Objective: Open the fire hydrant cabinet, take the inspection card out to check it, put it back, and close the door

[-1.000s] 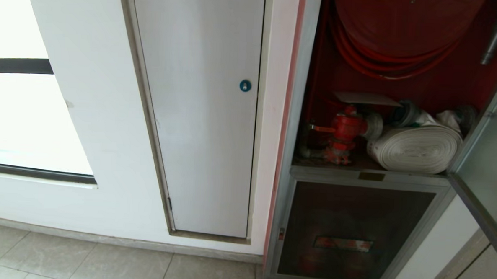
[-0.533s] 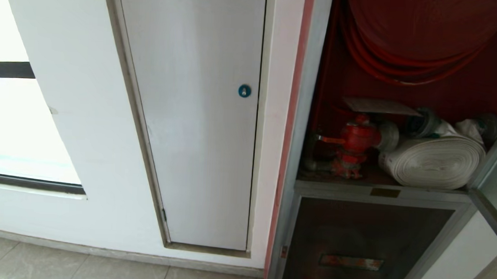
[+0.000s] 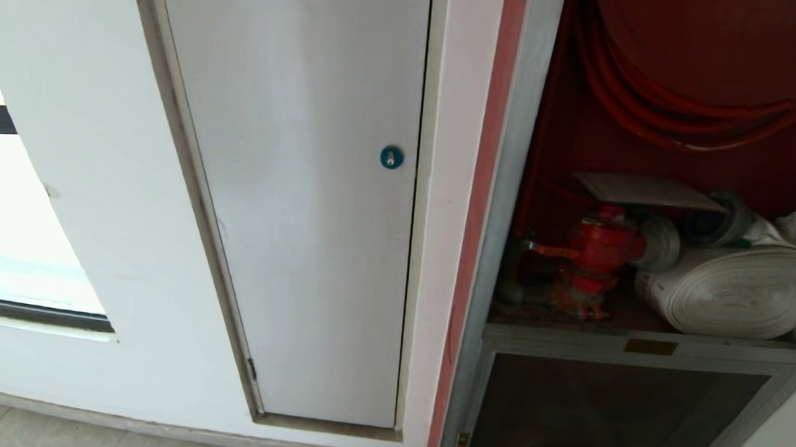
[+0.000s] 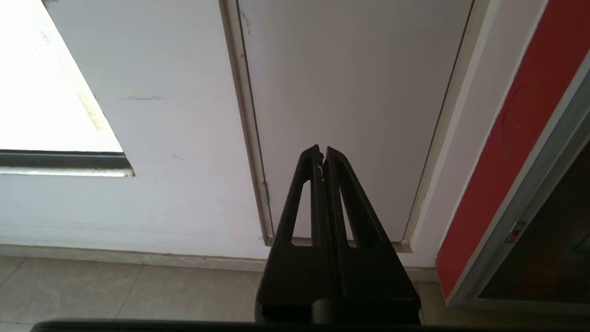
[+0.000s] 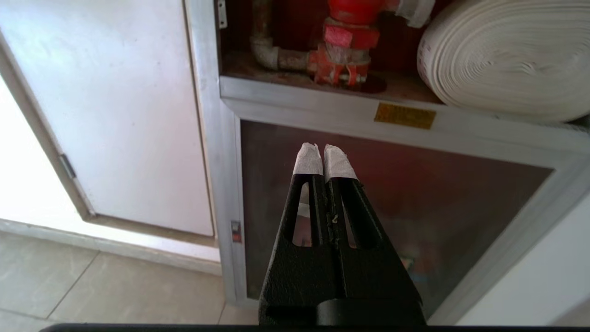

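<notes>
One inspection card (image 3: 648, 190) is lying flat inside the open fire hydrant cabinet (image 3: 507, 188), at about 3 o'clock in the head view, resting across the top of the red valve (image 3: 598, 256) and reaching toward the coupling beside the rolled white hose (image 3: 731, 288). Perched there, it is sitting where a claw can likely slide under or pinch its near edge without touching the plumbing. Above it, loops of the red hose reel (image 3: 678, 108) are hanging at 1 o'clock. The door itself is showing only as a sliver at the far right edge, too little to describe, though the exposed red interior suggests it is swung out of the way.

Below the shelf, the right claw (image 5: 324, 159) is hanging in front of the smaller lower glass panel (image 5: 415, 184), its white-taped fingertips (image 5: 308, 159) pressed together and holding nothing. It is sitting well under the card, so reaching it appears to call for a lift toward the valve's top. The left claw (image 4: 322, 154) is parked off to the side, likewise closed and empty, pointing at the plain white panel (image 3: 306, 179) whose blue round lock (image 3: 391, 157) is sitting near 12 o'clock of the head view's centre. A bright window (image 3: 8, 233) is filling the 9 o'clock edge above the tiled floor (image 4: 115, 290). Judging from this, the opening step looks done and the card pickup is not yet begun.
</notes>
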You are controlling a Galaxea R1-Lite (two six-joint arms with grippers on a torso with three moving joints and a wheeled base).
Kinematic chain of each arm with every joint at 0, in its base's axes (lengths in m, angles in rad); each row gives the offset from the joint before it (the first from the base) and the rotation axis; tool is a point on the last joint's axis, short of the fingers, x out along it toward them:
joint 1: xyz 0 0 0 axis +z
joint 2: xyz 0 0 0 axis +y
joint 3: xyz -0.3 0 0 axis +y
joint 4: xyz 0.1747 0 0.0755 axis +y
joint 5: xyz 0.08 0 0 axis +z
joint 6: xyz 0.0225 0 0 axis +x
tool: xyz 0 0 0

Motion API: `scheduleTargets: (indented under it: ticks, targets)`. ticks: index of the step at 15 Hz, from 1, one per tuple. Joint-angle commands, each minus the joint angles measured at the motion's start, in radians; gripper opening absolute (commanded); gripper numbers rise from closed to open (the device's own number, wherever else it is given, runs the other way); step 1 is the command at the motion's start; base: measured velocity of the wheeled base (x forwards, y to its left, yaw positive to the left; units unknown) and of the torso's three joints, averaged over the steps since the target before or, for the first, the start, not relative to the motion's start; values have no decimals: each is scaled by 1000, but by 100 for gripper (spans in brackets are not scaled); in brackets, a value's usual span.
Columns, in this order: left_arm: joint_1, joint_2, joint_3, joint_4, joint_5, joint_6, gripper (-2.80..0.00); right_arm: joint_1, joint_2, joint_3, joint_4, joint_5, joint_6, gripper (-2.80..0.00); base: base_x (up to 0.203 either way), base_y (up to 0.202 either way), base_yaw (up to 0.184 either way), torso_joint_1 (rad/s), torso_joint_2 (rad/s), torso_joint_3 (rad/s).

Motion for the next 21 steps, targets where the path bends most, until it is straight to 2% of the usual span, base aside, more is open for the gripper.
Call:
scheduleTargets:
  ticks: [1,15,21]
  targets:
    - [0,1,6,0,0,-1,-280,0,0,0,0,0,0,-280,197,0,-1,3,-2,2]
    - [0,0,6,0,0,1,-280,1,0,0,0,0,-1,-280,195,0,0,2,2,2]
    - [0,0,6,0,0,0,-280,1,0,-1,2,-1,-1,-280,15,0,-1,2,2,0]
